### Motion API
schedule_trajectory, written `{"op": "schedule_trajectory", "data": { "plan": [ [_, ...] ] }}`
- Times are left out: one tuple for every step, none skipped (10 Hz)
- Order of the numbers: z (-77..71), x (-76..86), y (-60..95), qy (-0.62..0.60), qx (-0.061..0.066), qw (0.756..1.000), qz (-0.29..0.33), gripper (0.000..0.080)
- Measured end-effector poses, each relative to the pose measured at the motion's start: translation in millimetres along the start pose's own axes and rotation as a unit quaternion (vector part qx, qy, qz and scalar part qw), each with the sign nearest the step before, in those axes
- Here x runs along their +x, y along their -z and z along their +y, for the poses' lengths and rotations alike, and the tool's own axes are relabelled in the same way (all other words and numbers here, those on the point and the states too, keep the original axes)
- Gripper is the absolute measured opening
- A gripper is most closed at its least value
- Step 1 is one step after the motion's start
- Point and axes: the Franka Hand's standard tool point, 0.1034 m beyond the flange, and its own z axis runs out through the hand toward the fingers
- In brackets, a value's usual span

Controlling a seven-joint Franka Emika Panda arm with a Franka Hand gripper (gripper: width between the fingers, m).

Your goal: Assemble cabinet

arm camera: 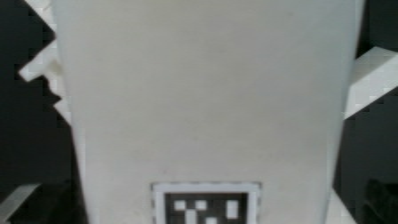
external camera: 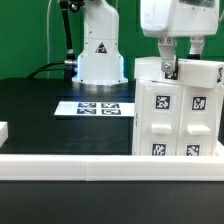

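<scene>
The white cabinet [external camera: 178, 110] stands upright at the exterior view's right, near the front rail, with several marker tags on its front faces. My gripper [external camera: 182, 58] comes down from above onto its top edge. One finger [external camera: 168, 62] is in front of the top part and the other [external camera: 197, 46] is behind it, but the jaws are open. In the wrist view a long white cabinet panel [arm camera: 196, 100] fills the picture, with a marker tag [arm camera: 210, 205] close to the jaws. The fingertips are hidden there.
The marker board [external camera: 97, 108] lies flat on the black table [external camera: 40, 110] in the middle. The arm's white base [external camera: 100, 55] stands behind it. A white rail [external camera: 70, 163] runs along the table's front edge.
</scene>
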Motion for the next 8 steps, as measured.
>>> {"op": "schedule_trajectory", "data": {
  "plan": [
    [0.1,-0.1,0.0,-0.004,-0.001,1.000,-0.001,0.0797],
    [0.6,0.0,0.2,-0.006,-0.002,1.000,-0.001,0.0675],
    [1.0,0.0,0.4,-0.009,-0.003,1.000,0.000,0.0554],
    [1.0,-0.1,0.3,-0.010,-0.003,1.000,0.000,0.0554],
    [1.1,-0.1,0.3,-0.032,-0.003,0.999,0.000,0.0558],
    [1.3,-0.4,0.3,-0.032,-0.003,0.999,0.000,0.0558],
    [1.3,-0.4,0.3,-0.079,-0.002,0.997,0.000,0.0558],
    [1.3,-0.4,0.2,-0.125,-0.002,0.992,0.000,0.0558]
  ]
}}
